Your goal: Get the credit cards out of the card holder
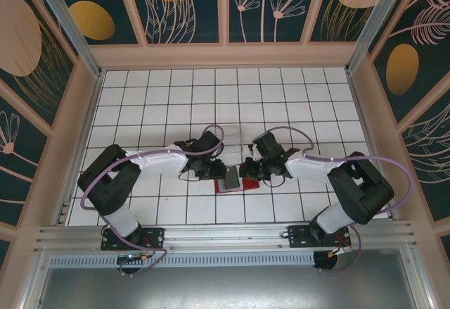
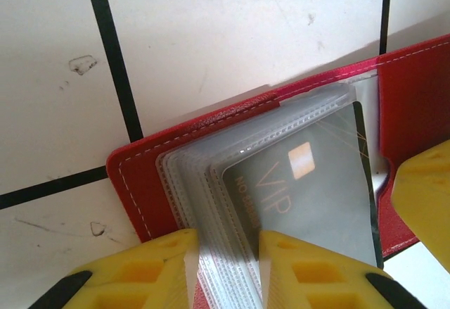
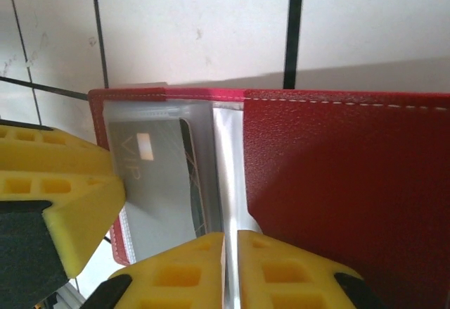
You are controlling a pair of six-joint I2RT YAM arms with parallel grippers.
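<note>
White table (image 1: pixel 155 98) (black grid), clear box (image 1: pixel 230 134)

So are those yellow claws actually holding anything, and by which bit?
Only one holds the red card holder by its clear sleeves: the left gripper is part open over the edge of the sleeve stack, the right gripper pinches a clear strip beside the grey card.

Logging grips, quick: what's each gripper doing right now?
Left gripper: part open over the sleeves of the wallet.
Right gripper: closed on a sleeve at the wallet's fold.
</note>
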